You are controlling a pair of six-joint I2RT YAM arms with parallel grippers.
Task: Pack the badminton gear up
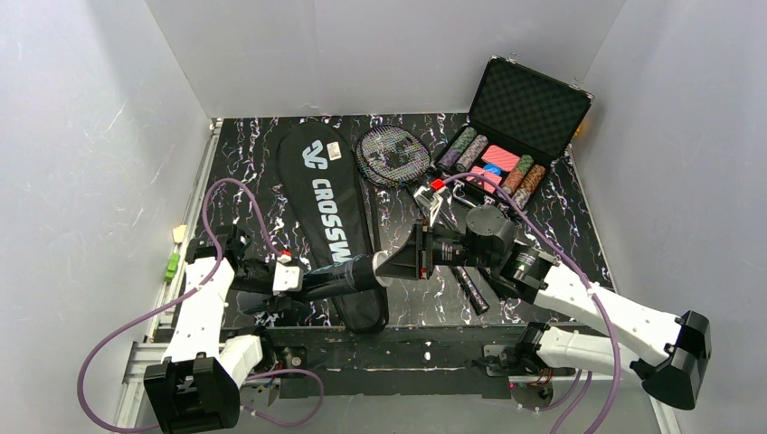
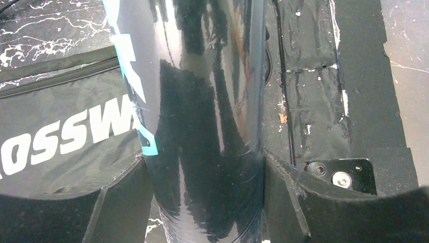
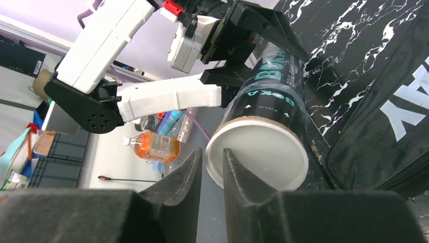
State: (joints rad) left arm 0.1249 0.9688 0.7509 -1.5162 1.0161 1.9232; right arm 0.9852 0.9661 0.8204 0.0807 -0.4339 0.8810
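Note:
My left gripper (image 1: 317,278) is shut on a dark glossy tube (image 1: 351,275) with teal print and holds it level above the black "CROSSWAY" racket bag (image 1: 327,217). In the left wrist view the tube (image 2: 202,101) fills the space between my fingers. My right gripper (image 1: 380,264) meets the tube's lidded end. In the right wrist view its jaws (image 3: 212,152) are almost closed on the rim of the round white lid (image 3: 263,152), which sits on the tube's mouth (image 3: 275,91). Two racket heads (image 1: 393,154) lie stacked behind. No shuttlecocks show.
An open black case with coloured poker chips (image 1: 516,136) stands at the back right. A black racket handle (image 1: 471,290) lies under my right arm. White walls close in the table on three sides. The bag also shows in both wrist views (image 2: 60,131) (image 3: 394,111).

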